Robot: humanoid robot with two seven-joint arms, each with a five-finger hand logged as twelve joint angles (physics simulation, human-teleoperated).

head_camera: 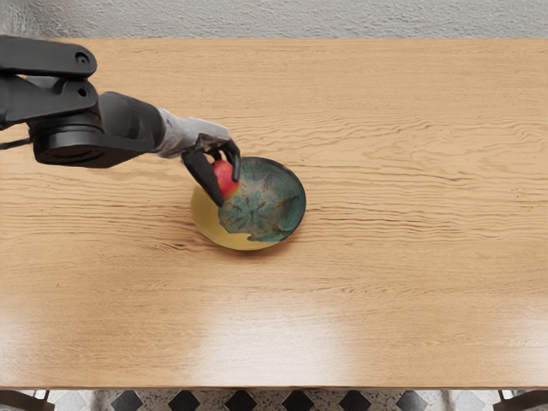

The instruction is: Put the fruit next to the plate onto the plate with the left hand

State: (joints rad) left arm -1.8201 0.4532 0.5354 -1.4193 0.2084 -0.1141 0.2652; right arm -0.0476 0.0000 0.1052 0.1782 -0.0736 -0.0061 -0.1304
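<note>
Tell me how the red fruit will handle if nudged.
Round and smooth-looking, the red fruit probably rolls if nudged. It shows no squashing in the left hand, so likely firm. The plate looks dished and should stop it.

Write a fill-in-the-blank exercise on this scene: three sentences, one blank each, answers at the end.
1. The left hand grips a ____ fruit.
2. The plate rests on a ____ table.
3. Only ____ arm shows in the picture.

Missing words: red; wooden; one.
</note>
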